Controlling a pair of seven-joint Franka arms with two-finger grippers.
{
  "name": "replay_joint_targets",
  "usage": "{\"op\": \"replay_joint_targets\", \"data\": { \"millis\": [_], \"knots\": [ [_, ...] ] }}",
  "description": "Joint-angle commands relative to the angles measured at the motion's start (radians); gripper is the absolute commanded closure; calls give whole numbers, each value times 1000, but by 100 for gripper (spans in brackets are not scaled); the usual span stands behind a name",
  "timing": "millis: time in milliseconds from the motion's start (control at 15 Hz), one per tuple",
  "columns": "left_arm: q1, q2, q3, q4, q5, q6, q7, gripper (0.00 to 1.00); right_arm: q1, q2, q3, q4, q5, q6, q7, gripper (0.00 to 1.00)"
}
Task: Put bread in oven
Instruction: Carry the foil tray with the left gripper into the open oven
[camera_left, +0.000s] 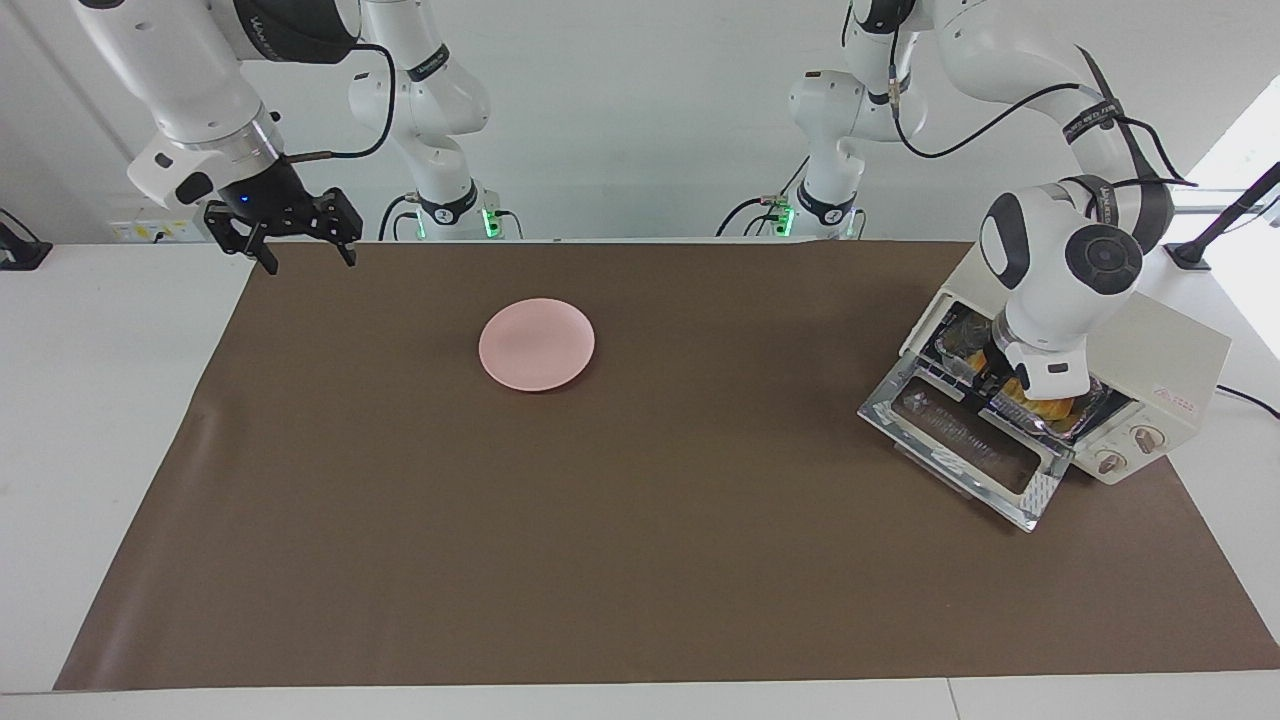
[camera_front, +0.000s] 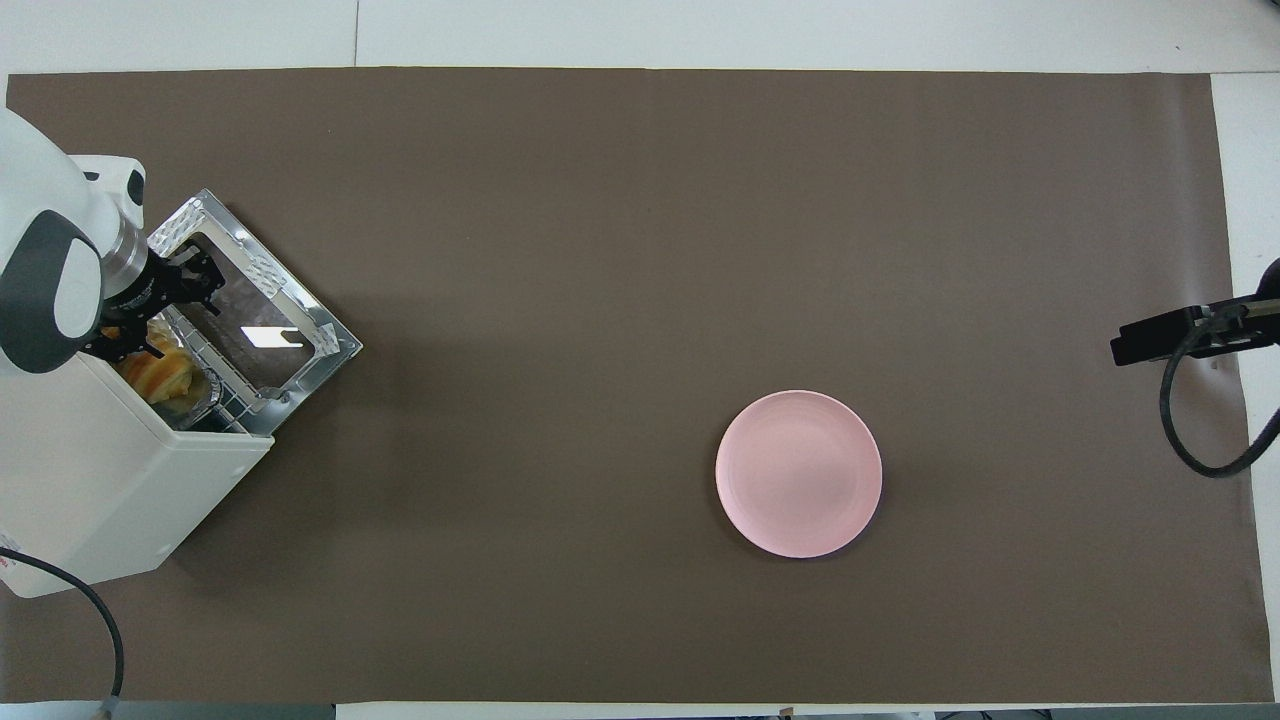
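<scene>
The cream-white oven (camera_left: 1175, 350) stands at the left arm's end of the table with its glass door (camera_left: 965, 445) folded down open. The golden bread (camera_left: 1052, 408) lies in a silver foil tray (camera_left: 1090, 408) on the rack at the oven's mouth. My left gripper (camera_left: 1000, 385) hangs just over the bread with its fingers apart, holding nothing. In the overhead view the oven (camera_front: 110, 490), bread (camera_front: 160, 373) and left gripper (camera_front: 150, 315) show too. My right gripper (camera_left: 300, 245) waits open high above the middle of the mat's edge at the right arm's end.
A round pink plate (camera_left: 537, 343) lies on the brown mat (camera_left: 640, 550) nearer the right arm's end; it shows in the overhead view (camera_front: 798, 473) too. A power cable (camera_front: 70, 600) runs from the oven's back.
</scene>
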Motion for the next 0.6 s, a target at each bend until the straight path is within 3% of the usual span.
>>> {"op": "replay_joint_targets", "data": {
  "millis": [0, 200, 400, 533],
  "knots": [
    [-30, -4, 14, 44, 35, -13, 67, 0, -8, -11, 2, -12, 11, -3, 13, 0],
    [-53, -22, -7, 107, 22, -57, 110, 0, -8, -11, 2, -12, 11, -3, 13, 0],
    [-61, -105, -11, 126, -101, -117, 179, 0, -8, -11, 2, -10, 11, -3, 13, 0],
    [-61, -154, -12, 127, -106, -179, 225, 0, -8, -11, 2, -10, 11, -3, 13, 0]
  ]
}}
